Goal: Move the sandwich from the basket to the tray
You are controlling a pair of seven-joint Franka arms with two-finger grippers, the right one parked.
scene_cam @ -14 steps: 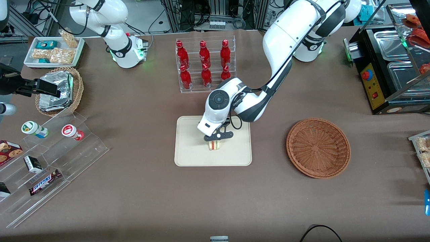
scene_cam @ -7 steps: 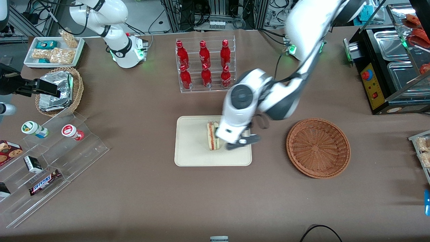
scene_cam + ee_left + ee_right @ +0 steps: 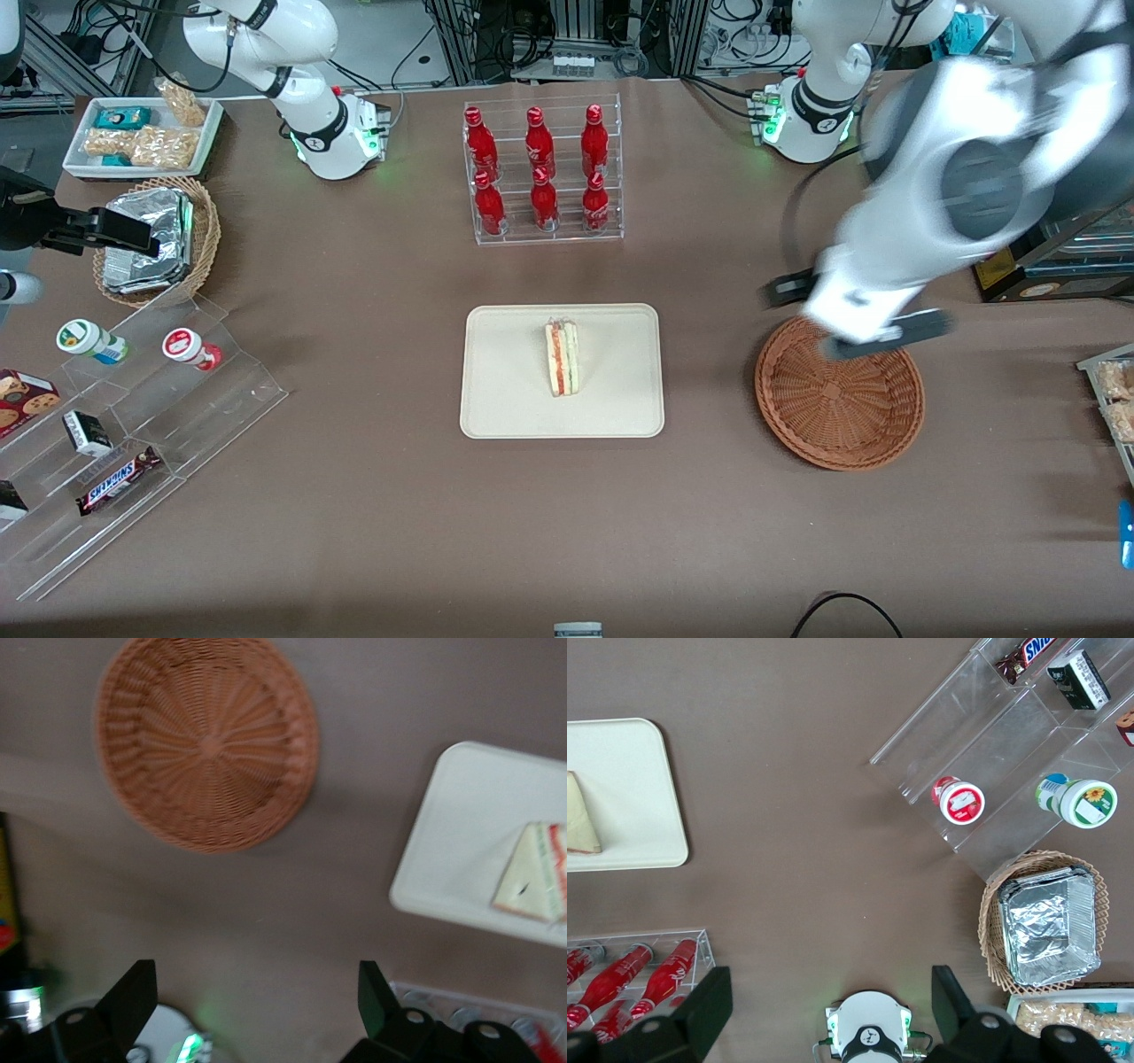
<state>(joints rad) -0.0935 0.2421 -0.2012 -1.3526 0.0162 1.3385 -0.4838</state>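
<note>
Start at the parked arm's end of the table: you have a white tray of snack packets (image 3: 142, 133), and nearer the front camera a tan wicker basket (image 3: 205, 232) holding foil packets (image 3: 146, 241). Nearer the camera again stands a clear stepped rack (image 3: 221, 390) with two small tubs (image 3: 89, 340) and a Snickers bar (image 3: 117, 479) on its steps.

Moving toward the middle, a clear bottle rack (image 3: 542, 168) holds red bottles (image 3: 536, 133) in two rows. Nearer the camera than that rack lies the cream tray (image 3: 505, 390), flat on the brown table (image 3: 372, 496). The sandwich (image 3: 562, 358) rests on the tray, close to its middle, standing on edge with its red and green filling showing upward. Nothing is touching it.

Toward the working arm's end you see the reddish-brown basket (image 3: 837, 399), well apart from the tray. The gripper (image 3: 855, 312) hangs above the basket's rim, on the part of the rim farthest from the front camera, and well apart from the sandwich. Your wrist view shows its two dark fingers (image 3: 133, 988) spread wide with nothing between them
</note>
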